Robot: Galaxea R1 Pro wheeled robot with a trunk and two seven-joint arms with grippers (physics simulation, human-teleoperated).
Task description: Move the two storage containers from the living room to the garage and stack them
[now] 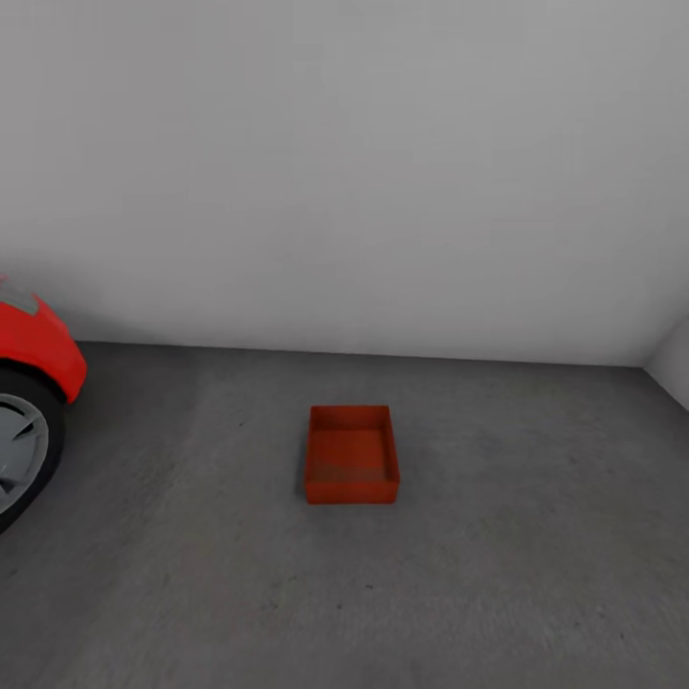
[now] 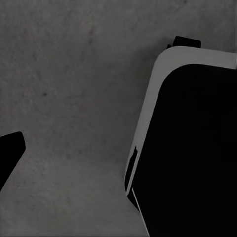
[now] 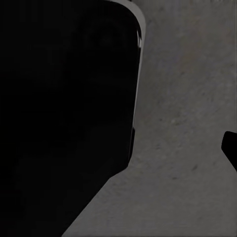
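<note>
Container (image 1: 351,457) on open floor (image 1: 536,555)

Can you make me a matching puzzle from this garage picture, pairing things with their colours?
Things:
1. storage container
2. floor
3. wall
4. car

Colours:
A. plain white
B. glossy red, with a black tyre below it
C. dark grey and rough
D. dull orange-red, open on top

Pairs: 1-D, 2-C, 3-A, 4-B

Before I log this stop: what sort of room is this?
Most likely a garage: a rough grey concrete floor, a bare white wall, and a red car parked at the left.
</note>
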